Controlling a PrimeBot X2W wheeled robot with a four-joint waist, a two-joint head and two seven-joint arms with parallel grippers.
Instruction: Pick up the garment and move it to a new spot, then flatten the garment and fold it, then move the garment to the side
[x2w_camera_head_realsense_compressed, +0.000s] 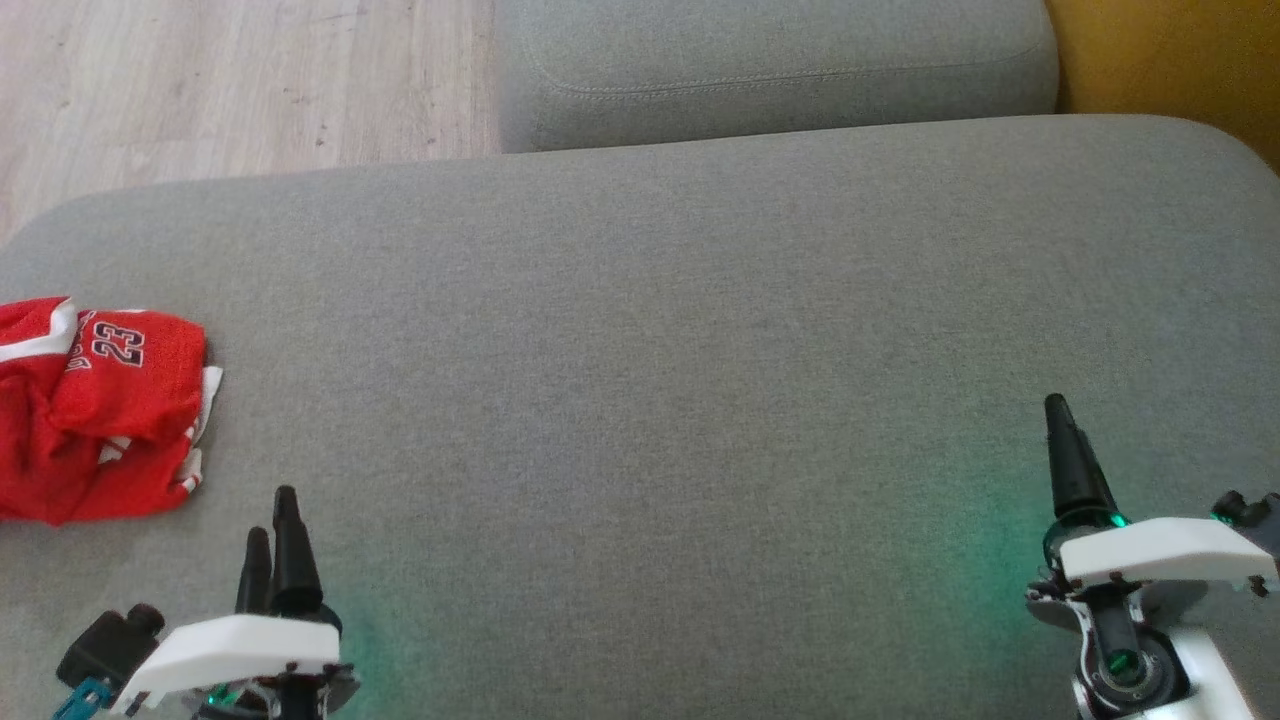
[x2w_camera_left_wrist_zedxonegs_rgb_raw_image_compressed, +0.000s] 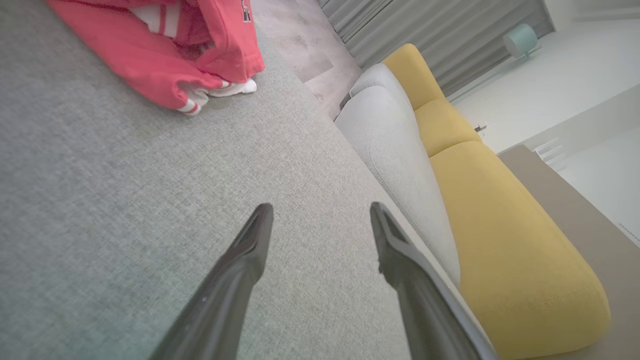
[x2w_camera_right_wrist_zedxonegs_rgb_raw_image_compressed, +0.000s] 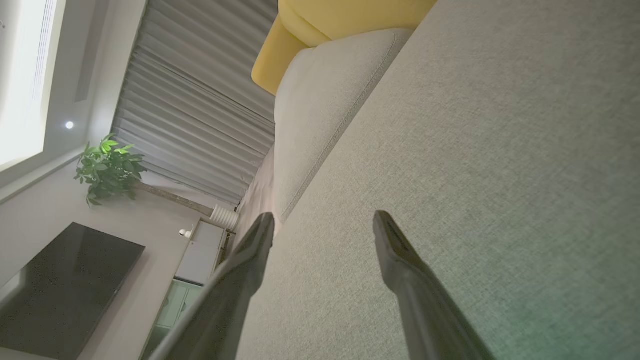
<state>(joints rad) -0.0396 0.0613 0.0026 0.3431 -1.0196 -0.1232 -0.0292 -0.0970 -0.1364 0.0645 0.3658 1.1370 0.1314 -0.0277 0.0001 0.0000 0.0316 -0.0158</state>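
Wide grey fabric seat (x2w_camera_head_realsense_compressed: 700, 330) stretches right across, its weave plain to see. Beyond its far edge sits a second grey cushion (x2w_camera_head_realsense_compressed: 780, 70), with a stitched seam along its front. Pale wood floor (x2w_camera_head_realsense_compressed: 240, 80) shows at the far left, and yellow upholstery (x2w_camera_head_realsense_compressed: 1170, 60) is tucked in at the far right corner. Over by the wall are a pleated grey curtain (x2w_camera_right_wrist_zedxonegs_rgb_raw_image_compressed: 200, 110), a leafy green plant (x2w_camera_right_wrist_zedxonegs_rgb_raw_image_compressed: 107, 167) and a dark screen (x2w_camera_right_wrist_zedxonegs_rgb_raw_image_compressed: 60, 285) near it.

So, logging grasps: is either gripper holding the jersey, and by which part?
Nothing is held: left gripper and right gripper are open and empty; the jersey lies untouched.
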